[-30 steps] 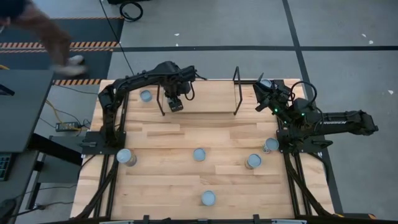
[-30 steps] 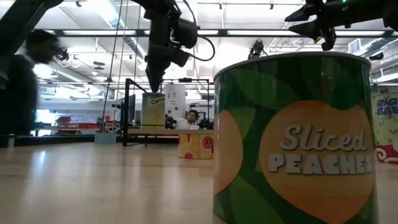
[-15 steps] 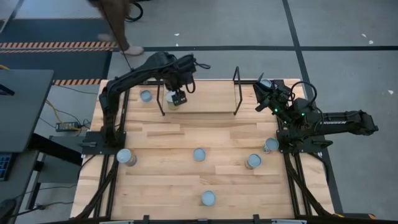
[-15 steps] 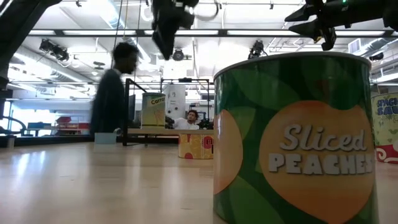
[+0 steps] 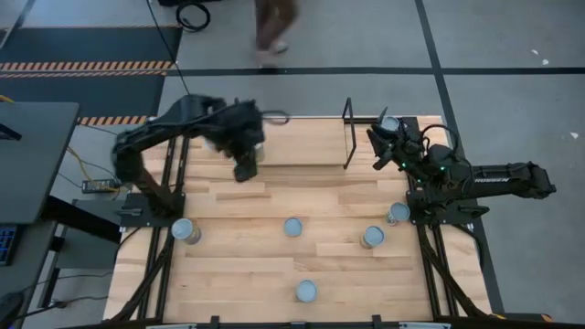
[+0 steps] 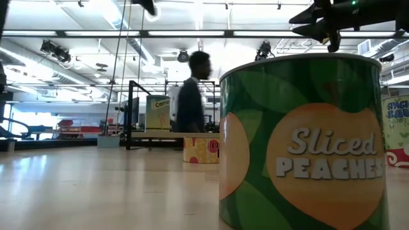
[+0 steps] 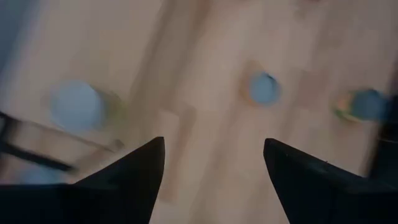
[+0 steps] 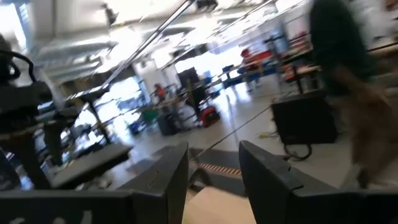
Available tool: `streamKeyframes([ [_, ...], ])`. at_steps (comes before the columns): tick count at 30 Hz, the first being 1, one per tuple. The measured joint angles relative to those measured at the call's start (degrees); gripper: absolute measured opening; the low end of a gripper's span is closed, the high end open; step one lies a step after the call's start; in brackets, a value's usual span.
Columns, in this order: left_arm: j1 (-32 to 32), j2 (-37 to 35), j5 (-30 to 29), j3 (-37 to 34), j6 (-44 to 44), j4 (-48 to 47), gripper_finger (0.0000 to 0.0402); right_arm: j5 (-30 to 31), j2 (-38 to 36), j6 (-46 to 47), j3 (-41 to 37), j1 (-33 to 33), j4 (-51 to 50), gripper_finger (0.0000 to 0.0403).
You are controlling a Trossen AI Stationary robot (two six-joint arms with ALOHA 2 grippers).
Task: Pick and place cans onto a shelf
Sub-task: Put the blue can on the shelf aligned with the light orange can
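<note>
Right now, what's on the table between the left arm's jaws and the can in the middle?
In the high view, only bare wooden table lies between the left gripper and the middle can.

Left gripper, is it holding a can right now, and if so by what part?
Nothing is held. The left gripper is open with bare table between its fingers, above the table by the shelf; the cans stand apart on the wood.
</note>
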Motion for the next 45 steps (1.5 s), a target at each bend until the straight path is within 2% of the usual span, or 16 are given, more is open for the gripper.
streamKeyframes([
  [6, -5.68, -11.46, 0.87, -15.66, -14.77, -0.10, 0.0279, -7.85, 0.37, -3.13, 0.01, 0.59, -0.66, 0.0149],
  [8, -7.65, -15.30, 0.89, -20.64, -18.95, -0.07, 0.0279, -8.84, 1.07, -4.41, 1.37, 1.97, -1.11, 0.0149],
  [13, -12.62, -22.74, 0.87, -30.50, -26.47, -0.18, 0.0279, -8.14, 5.44, -10.01, 8.42, 7.16, -5.88, 0.0149],
  [17, -16.80, -26.92, 0.37, -36.33, -30.39, -0.06, 0.0279, -4.91, 11.22, -12.13, 14.91, 11.05, -10.81, 0.0149],
  [20, -20.25, -29.42, 1.33, -39.81, -33.48, -0.08, 0.0284, -1.93, 16.21, -12.94, 19.43, 13.83, -10.92, 0.0149],
  [29, -28.71, -30.66, 6.66, -48.11, -35.90, 0.08, 0.0352, 5.06, 28.49, -12.36, 26.79, 18.88, -10.87, 0.0184],
  [37, -33.74, -30.61, 8.77, -57.04, -42.84, 2.50, 0.0357, 6.69, 34.32, -9.45, 27.19, 21.24, -6.28, 0.0233],
  [45, -33.79, -29.36, 12.09, -62.00, -45.74, 8.25, 0.0357, 6.53, 36.75, -5.73, 27.21, 20.71, -5.44, 0.0283],
])
